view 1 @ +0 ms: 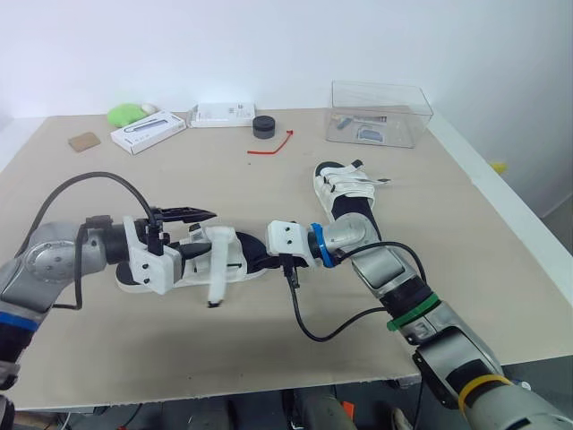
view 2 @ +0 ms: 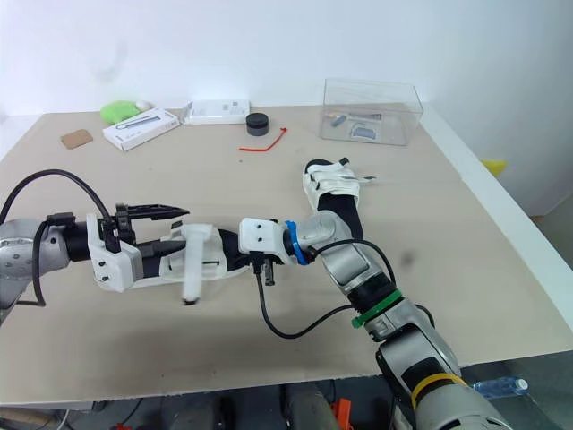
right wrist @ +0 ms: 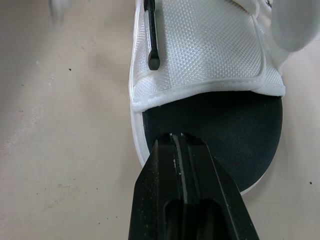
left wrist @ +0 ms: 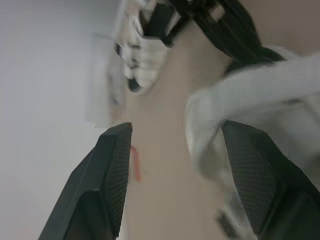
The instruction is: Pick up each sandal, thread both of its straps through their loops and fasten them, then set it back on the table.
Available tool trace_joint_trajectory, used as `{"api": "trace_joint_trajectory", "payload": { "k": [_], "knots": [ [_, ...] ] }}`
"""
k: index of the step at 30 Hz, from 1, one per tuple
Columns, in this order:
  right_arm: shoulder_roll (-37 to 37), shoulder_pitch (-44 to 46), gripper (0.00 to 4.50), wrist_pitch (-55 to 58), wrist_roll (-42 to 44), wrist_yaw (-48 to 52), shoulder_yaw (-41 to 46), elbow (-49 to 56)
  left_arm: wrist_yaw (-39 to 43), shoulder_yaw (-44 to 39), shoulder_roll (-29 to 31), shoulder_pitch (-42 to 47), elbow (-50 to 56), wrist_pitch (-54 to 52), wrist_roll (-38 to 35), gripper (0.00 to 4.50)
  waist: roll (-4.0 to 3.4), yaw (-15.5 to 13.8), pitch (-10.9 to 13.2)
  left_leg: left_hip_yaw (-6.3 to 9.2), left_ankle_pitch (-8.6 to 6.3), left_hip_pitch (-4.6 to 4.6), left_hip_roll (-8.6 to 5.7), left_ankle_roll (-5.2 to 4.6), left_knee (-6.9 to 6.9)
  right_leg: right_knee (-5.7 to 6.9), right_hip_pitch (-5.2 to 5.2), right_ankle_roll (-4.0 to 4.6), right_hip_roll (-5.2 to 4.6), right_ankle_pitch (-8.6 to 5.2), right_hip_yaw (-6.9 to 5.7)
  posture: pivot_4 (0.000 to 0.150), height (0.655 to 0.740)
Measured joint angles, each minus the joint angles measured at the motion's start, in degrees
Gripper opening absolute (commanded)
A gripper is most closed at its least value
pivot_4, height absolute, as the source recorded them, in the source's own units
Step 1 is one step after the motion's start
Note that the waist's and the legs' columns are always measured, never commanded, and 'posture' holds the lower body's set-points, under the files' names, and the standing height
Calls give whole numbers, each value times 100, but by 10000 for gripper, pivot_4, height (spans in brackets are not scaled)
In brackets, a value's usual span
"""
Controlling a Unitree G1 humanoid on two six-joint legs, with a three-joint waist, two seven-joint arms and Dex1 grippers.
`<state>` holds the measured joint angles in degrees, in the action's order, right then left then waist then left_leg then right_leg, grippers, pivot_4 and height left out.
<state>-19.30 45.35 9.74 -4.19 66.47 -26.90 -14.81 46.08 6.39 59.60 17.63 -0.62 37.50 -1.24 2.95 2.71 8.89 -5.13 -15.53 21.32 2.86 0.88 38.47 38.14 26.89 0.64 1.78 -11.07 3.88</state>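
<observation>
Near sandal: flat on the table, front-left of centre, lying between the two grippers.
Left gripper: jaws part open, one finger riding above the white upper, the other low beside it. Nothing pinched yet.
Right gripper: fingers pressed together, tip down on the rim of the black footbed (pinning rather than pinching, by the look of it).
Loose strap: hanging off the near side of the sandal, not threaded.
Step in hand: probably catching that strap in the left jaws, ready to feed it to its loop.
Doing it well: drop the open jaws over the free end, not the middle, and leave a short tail to steer. Close only once the strap sits squarely between the pads. Hold the right tip firm on the footbed so the sandal cannot swivel under the pull. Draw the strap along its own line, without twisting.
Risk: grabbing upper and strap together, or dragging the whole sandal.
Other sandal: further back on the right, well apart, straps lying across it (fastened or not, cannot tell).
</observation>
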Motion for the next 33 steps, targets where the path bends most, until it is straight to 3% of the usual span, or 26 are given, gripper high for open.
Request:
{"api": "trace_joint_trajectory", "payload": {
  "k": [4, 7, 10, 12, 19, 22, 26, 33],
  "knots": [
    [44, 28, 0, -29, -4, 9, -2, -67, 123, -169, 9, -291, 592, -553, -193, 29180, 2, 0, -1, -2, 0, -5, 0, 1, -1, 2, -1, 2, 7, 0, 2, 1500, 7261],
    [87, 36, 0, -53, -3, 25, -11, -89, 168, -323, -37, -976, 1320, -980, -441, 29180, 2, 22, -1, -6, -6, -13, 13, -10, -6, 1, 1, 10, 8, -4, 9, 1500, 7261],
    [84, 39, 0, -86, -3, 45, -2, -110, 137, -592, -148, -1593, 1735, -1732, -943, 36987, 2, 6, -1, -7, -8, -11, 21, -13, -5, 3, 2, 18, 15, -9, 3, 1500, 7261],
    [90, 35, 0, -92, -3, 44, -3, -108, 58, -1003, -184, -2113, 2233, -2755, -1877, 44529, 2, 6, -1, -4, -8, -9, 28, -13, -5, 3, 4, 20, 19, -10, 3, 1500, 7261],
    [85, 23, 0, -114, -3, 51, -4, -102, -58, -2208, 233, -3093, 3399, -5996, -5075, 44529, 1, 2, -1, 8, -10, -15, 33, -12, -7, 3, 2, 25, 33, -15, 0, 1500, 7261],
    [82, 23, 0, -149, -3, 76, -3, -107, -67, -2278, 310, -3554, 3521, -7052, -5905, 44529, -4, 5, 1, 11, -15, -19, 29, -15, -10, 3, 3, 30, 43, -22, 2, 1500, 7261],
    [81, 25, 0, -150, -15, 72, 0, -116, -166, -2190, 284, -3602, 3521, -7670, -5992, 44529, -2, 2, -1, 11, -15, -20, 17, -14, -9, 4, 2, 55, 51, -34, 0, 1500, 7261],
    [66, 24, 0, -152, -25, 82, -1, -106, -780, -1536, -564, -2679, 3118, -8205, -5700, 44529, 1, -1, -3, 13, -15, -19, 12, -14, -8, 5, -2, 44, 56, -22, 10, 1500, 7261]
  ]
}}
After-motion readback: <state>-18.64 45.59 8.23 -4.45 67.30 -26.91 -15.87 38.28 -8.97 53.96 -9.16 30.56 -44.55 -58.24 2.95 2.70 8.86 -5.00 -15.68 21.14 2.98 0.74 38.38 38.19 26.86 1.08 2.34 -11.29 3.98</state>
